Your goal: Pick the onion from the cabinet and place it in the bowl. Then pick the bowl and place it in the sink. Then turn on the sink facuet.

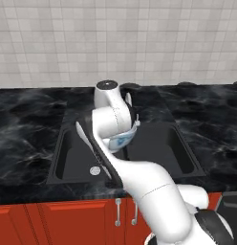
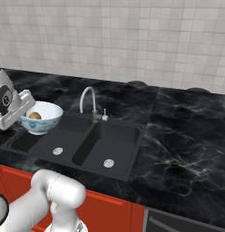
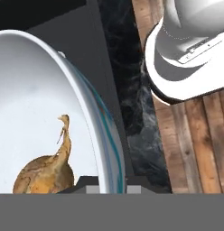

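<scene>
My gripper (image 3: 111, 182) is shut on the rim of the white bowl (image 3: 46, 94), with one fingertip inside the rim and one outside. The golden-brown onion (image 3: 44, 173) lies in the bowl, stem tail up. In the right base view the gripper (image 2: 26, 112) holds the bowl (image 2: 45, 118), with the onion (image 2: 35, 115) in it, above the back left corner of the black sink (image 2: 119, 136). The silver sink faucet (image 2: 88, 97) stands just right of the bowl. From the left, my arm hides most of the bowl (image 1: 122, 140) over the sink (image 1: 161, 146). The cabinet is below the counter.
Black marble counter (image 2: 187, 136) surrounds the sink, with a tiled wall (image 1: 118, 38) behind. Low red cupboards (image 1: 68, 220) with small silver handles run below the counter. Each basin has a round silver drain (image 2: 108, 163).
</scene>
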